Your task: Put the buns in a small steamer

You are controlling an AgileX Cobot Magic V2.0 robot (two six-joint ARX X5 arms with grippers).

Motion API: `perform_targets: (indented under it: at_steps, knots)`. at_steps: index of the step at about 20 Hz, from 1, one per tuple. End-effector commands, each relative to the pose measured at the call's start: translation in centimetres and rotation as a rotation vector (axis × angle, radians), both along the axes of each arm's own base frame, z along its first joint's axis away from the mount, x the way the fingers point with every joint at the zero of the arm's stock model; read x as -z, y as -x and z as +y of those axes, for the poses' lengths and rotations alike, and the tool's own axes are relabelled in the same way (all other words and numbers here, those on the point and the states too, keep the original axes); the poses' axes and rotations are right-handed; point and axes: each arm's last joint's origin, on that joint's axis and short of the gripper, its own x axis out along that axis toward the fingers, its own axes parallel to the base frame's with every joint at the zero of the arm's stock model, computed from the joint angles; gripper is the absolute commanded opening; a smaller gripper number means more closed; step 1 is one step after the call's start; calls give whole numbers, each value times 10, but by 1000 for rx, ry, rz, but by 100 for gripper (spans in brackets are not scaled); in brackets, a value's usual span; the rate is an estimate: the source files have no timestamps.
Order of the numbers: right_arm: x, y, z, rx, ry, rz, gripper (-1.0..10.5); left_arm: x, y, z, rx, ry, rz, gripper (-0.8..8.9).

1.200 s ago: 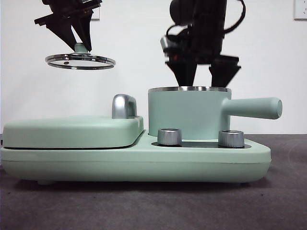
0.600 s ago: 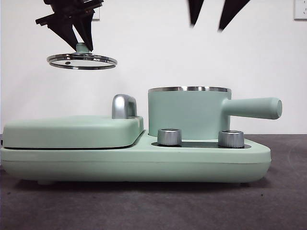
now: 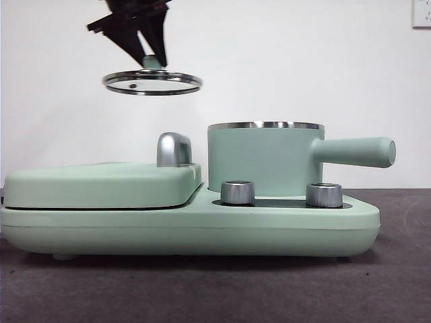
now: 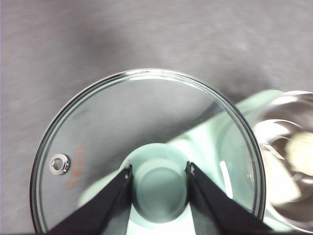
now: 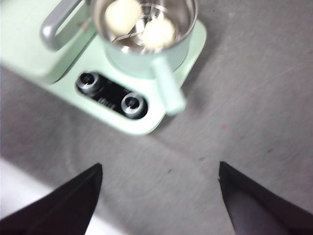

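- Left gripper [image 4: 159, 171]: jaws closed on the green knob [image 4: 160, 188] of the glass lid [image 3: 152, 83], held in the air above the griddle [image 3: 101, 183].
- Right gripper [image 5: 159, 169]: jaws wide apart, holding nothing, high above the table [image 5: 254, 98].
- Buns [image 5: 122, 14]: both apparently inside the steamer [image 3: 266, 158]; view blurred.

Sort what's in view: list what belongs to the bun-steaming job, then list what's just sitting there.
Part of the job:
- small steamer, lid off
- two buns inside it
- glass lid, held aloft by its knob in the left claw
- right claw, open, empty, high above the table

Just there:
- flat griddle with chrome handle
- two steel dials
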Motion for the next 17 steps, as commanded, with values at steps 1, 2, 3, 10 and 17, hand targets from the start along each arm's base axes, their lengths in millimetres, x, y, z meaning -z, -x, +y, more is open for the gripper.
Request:
perform_targets:
  at_steps: [1, 2, 3, 10, 17]
  knots:
    - [13, 27, -14, -11, -137, -104, 380, -14, 11, -16, 45, 30, -56, 87]
    - [21, 37, -19, -15, -177, -138, 380, -14, 14, -23, 65, 30, -56, 87]
    - [29, 46, -24, -16, -207, -164, 380, -14, 18, -31, 86, 31, -55, 87]
    - [67, 74, -39, -30, -316, -218, 380, -14, 46, -79, 221, 34, -53, 87]
    - [66, 74, -39, -29, -325, -222, 380, -13, 70, -113, 323, 35, -53, 86]
